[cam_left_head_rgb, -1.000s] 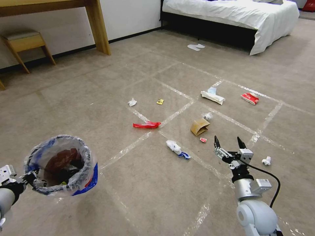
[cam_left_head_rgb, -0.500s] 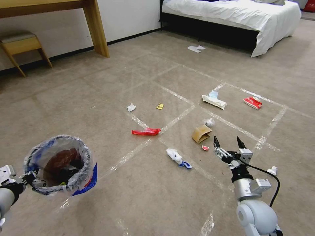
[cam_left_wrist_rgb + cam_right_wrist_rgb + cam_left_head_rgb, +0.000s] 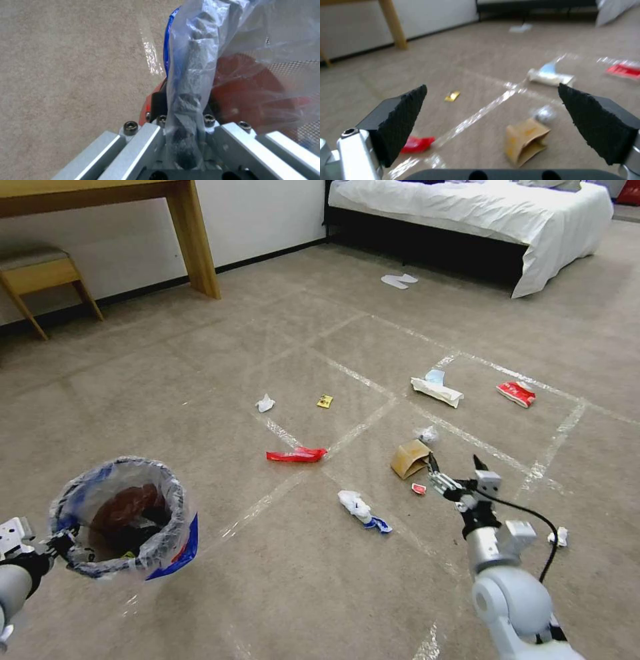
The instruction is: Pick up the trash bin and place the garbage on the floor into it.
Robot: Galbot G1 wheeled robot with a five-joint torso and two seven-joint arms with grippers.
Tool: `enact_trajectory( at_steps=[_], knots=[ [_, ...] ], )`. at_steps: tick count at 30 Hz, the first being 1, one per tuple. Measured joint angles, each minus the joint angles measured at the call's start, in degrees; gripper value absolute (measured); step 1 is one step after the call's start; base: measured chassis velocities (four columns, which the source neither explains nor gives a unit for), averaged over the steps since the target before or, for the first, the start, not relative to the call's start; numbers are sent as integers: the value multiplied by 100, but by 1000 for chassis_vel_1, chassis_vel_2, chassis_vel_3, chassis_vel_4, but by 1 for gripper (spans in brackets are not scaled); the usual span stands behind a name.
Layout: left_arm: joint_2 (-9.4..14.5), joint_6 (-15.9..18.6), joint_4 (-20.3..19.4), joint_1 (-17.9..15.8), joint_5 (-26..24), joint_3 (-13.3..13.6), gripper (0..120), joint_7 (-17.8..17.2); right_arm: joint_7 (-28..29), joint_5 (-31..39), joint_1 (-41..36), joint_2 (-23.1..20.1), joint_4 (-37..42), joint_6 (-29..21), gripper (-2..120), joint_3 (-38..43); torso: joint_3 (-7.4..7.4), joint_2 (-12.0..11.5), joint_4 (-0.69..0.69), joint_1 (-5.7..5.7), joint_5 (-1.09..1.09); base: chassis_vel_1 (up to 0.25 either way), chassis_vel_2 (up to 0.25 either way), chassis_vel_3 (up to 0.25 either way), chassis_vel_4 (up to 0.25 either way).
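Right gripper (image 3: 455, 468), jaws spread wide, now advanced toward paper bag (image 3: 409, 458) on floor; pickup likely imminent. Left gripper (image 3: 186, 125) stays clamped on bin (image 3: 120, 517) rim, held aloft.

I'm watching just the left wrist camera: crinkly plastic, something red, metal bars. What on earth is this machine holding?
Observer: The head camera shows it. The left gripper is clamped on the rim of a small mesh trash bin lined with a clear bag, held out on the robot's left.
Operator: And its other arm?
Observer: The right gripper is open, reaching toward a brown paper bag on the carpet.
Operator: Any more rubbish lying about?
Observer: Yes, a red wrapper strip lies on the floor between the bin and the paper bag.
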Motion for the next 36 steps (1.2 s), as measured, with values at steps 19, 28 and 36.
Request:
enact_trajectory(
  at_steps=[19,28,36],
  knots=[
    [-281,0,21,152,256,-184,0,4,1289,986,2551,216,-2785,-3270,100,-2842,1,0,2,0,0,0,0,0,0],
    [-340,0,25,201,286,-235,0,4,861,108,3175,761,-4320,-3177,100,-3136,1,0,1,0,0,0,0,0,0],
    [-316,0,78,217,293,-275,0,13,641,-668,3366,855,-5008,-2889,100,-3125,1,0,-1,1,0,0,0,0,0]
  ],
)
